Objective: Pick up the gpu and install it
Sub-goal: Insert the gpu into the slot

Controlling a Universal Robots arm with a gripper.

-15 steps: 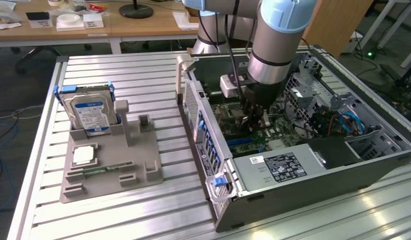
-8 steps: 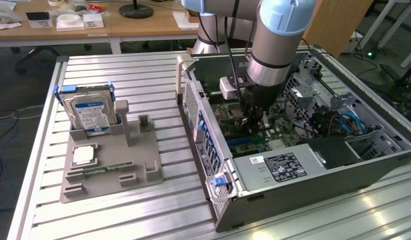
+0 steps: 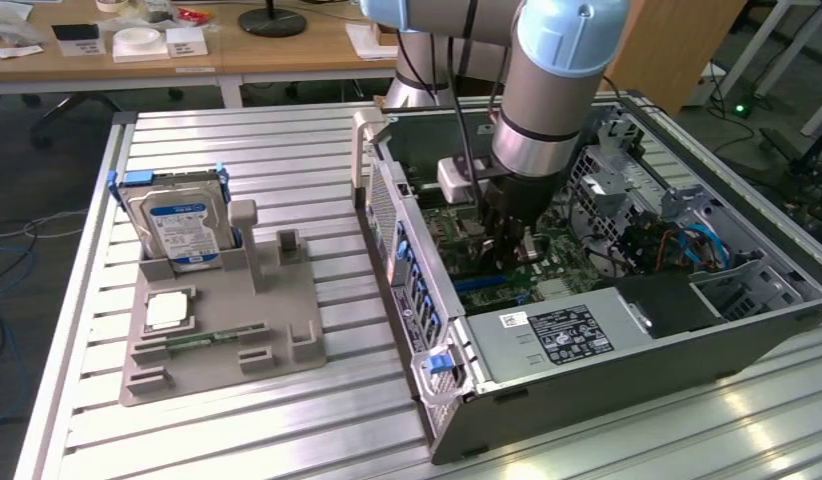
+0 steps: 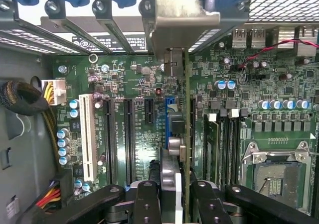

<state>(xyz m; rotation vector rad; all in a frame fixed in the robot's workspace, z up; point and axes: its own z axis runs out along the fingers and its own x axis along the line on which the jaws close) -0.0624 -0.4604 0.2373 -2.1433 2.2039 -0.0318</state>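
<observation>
1. Gripper, lowered inside the open computer case, is clamped on the gpu.
2. Held edge-on, the gpu stands upright over the green motherboard, above the blue slot.
3. On the exterior view's left, a hard drive stands in a grey holder on the metal table.

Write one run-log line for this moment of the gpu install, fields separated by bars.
stage: inserting | pincer: shut on gpu | gpu: edge-on, upright over motherboard slots | location: inside open PC case | hard drive: in holder
</observation>
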